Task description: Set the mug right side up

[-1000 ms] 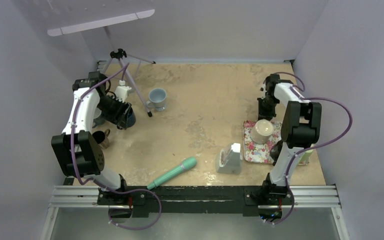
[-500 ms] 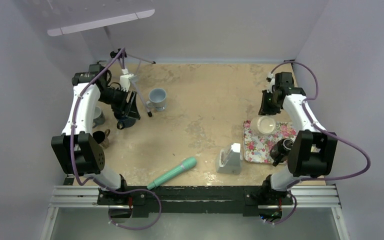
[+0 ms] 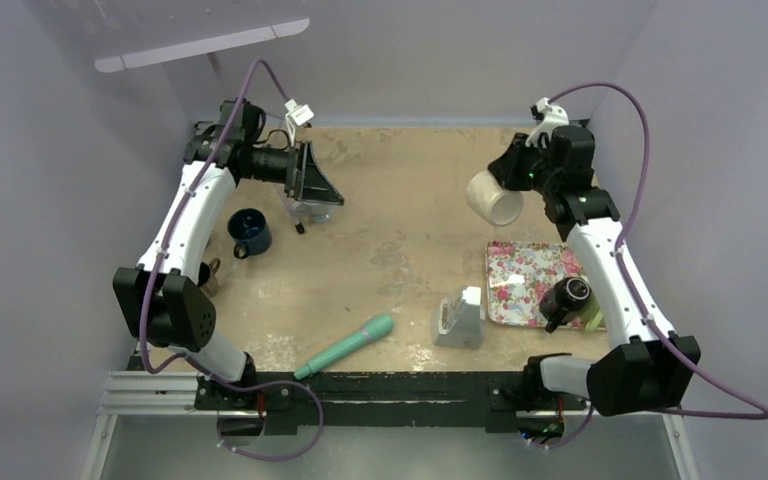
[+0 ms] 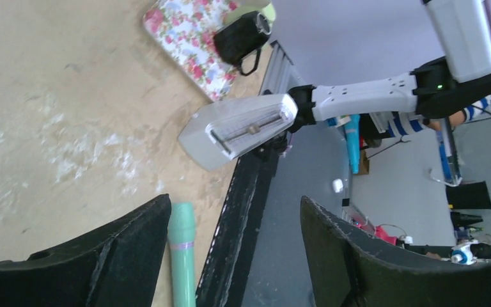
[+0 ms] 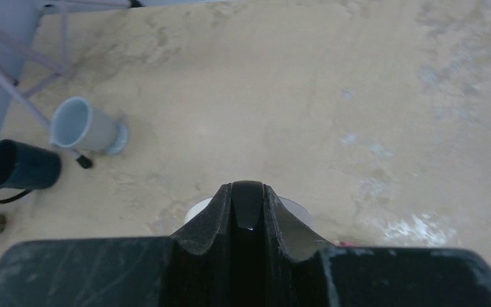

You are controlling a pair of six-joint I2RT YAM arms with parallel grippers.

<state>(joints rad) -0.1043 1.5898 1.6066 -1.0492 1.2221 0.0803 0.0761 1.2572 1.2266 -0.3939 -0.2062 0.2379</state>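
My right fingers [image 5: 220, 214] are squeezed nearly shut on the white mug [image 3: 493, 197]. I am holding it up in the air over the far right part of the desk [image 3: 410, 200], just past the far edge of the flowered mat [image 3: 520, 275]. The mug is tipped on its side, not upside down and not yet standing. I see only small bits of white on each side of my fingers, so I cannot tell if I pinch the handle or the thin wall.

My left fingers [image 4: 128, 249] are spread wide with nothing in them. They hang up high near the far left corner, above the light blue cup [image 5: 80, 128].

I think the mug is hard and smooth, like a real cup. It will not bend, so I cannot squash it. But it can slip, and it could crack if it drops on the desk. It looks a bit heavy for such a small pinch, so it may swing as I turn it. The best hold is tight on the wall near the rim or on the handle.

I think I am about halfway. I should set it bottom down on a bare spot, away from the black mug [image 3: 565, 298].
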